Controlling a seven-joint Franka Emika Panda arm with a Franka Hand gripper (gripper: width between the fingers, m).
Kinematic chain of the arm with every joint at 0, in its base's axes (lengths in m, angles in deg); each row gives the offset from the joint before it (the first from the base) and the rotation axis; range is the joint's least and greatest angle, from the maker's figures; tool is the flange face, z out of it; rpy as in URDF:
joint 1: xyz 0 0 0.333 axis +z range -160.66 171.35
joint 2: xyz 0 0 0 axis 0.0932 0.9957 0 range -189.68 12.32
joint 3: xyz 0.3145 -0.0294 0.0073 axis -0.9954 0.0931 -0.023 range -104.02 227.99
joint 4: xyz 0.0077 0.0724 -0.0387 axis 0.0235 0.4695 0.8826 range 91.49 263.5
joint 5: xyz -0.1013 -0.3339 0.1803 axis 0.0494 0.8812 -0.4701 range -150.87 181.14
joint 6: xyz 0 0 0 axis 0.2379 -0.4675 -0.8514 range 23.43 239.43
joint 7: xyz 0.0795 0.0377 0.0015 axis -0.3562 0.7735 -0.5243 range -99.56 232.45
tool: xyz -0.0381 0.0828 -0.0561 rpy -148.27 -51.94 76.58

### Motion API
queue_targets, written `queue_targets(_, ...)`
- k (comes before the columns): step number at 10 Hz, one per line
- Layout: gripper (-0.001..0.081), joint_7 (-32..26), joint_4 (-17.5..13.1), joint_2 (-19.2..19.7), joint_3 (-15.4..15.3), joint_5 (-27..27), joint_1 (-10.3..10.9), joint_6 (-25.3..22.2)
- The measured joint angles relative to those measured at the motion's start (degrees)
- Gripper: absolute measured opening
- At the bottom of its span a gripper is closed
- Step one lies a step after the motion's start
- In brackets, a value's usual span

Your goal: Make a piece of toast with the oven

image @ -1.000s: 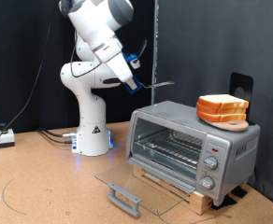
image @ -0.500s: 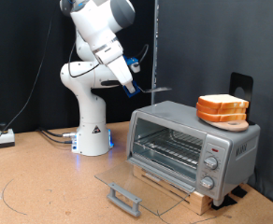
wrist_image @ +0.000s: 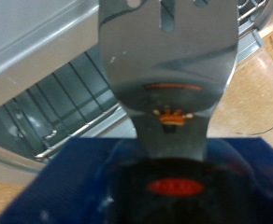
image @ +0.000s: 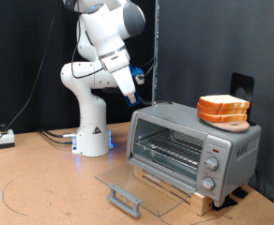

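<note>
The silver oven (image: 193, 141) stands on a wooden board at the exterior view's right. Its glass door (image: 142, 183) is folded down flat, with the grey handle (image: 125, 198) in front and the wire rack (image: 171, 150) bare. A stack of bread slices (image: 223, 110) rests on the oven's roof. No single piece of toast shows apart from that stack. My gripper (image: 136, 97) hangs just left of the oven's top corner, shut on a metal spatula (wrist_image: 169, 65). In the wrist view the slotted blade points at the oven rack (wrist_image: 62, 112).
The white robot base (image: 93, 131) stands at the back, with cables (image: 57, 137) and a small box (image: 4, 139) on the table to the left. A dark upright object (image: 242, 86) sits behind the oven. A black curtain closes the back.
The gripper has dropped lower. The spatula, which stuck out level to the right, still does.
</note>
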Motion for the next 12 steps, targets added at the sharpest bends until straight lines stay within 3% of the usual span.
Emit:
queue_targets(3, 0.0394, -0.5, -0.6, 1.3, -1.6, -2.5, 1.1, 6.0)
queue_targets(12, 0.0394, 6.1, -8.5, 12.5, -10.5, -5.7, 2.9, 10.2)
